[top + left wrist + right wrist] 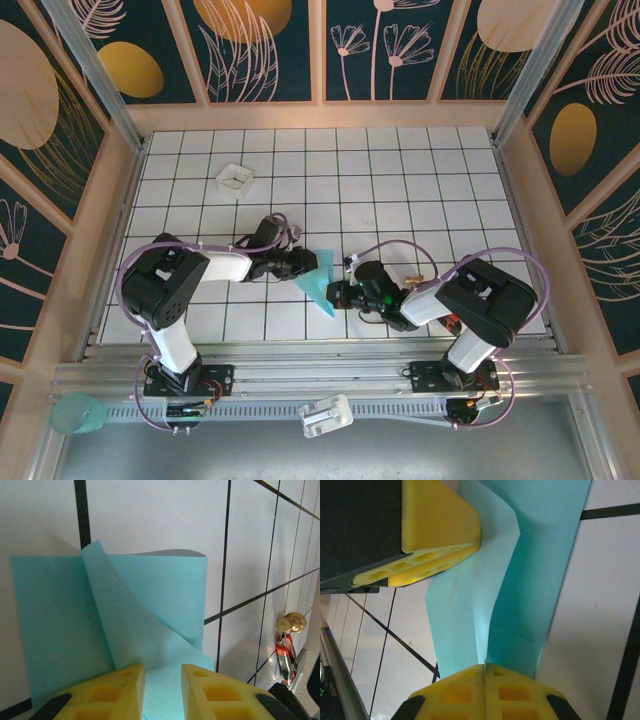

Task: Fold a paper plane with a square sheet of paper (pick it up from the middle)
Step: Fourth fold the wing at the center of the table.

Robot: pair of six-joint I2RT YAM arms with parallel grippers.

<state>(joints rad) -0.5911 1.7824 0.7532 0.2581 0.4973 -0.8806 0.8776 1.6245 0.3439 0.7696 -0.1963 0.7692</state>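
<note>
Smooth turquoise paper sheet (320, 288) lies mid-table on glossy white tiles (400, 190), one flap curling up softly. Right gripper (485, 669) pinches its raised crease, yellow foam pads (455, 692) pressed together; left gripper (162, 675) hovers over it, jaws narrowly parted.

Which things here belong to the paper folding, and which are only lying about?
For the job: turquoise paper, left gripper, right gripper.
Lying about: small white tray, teal cup, white block at the near edge.
</note>
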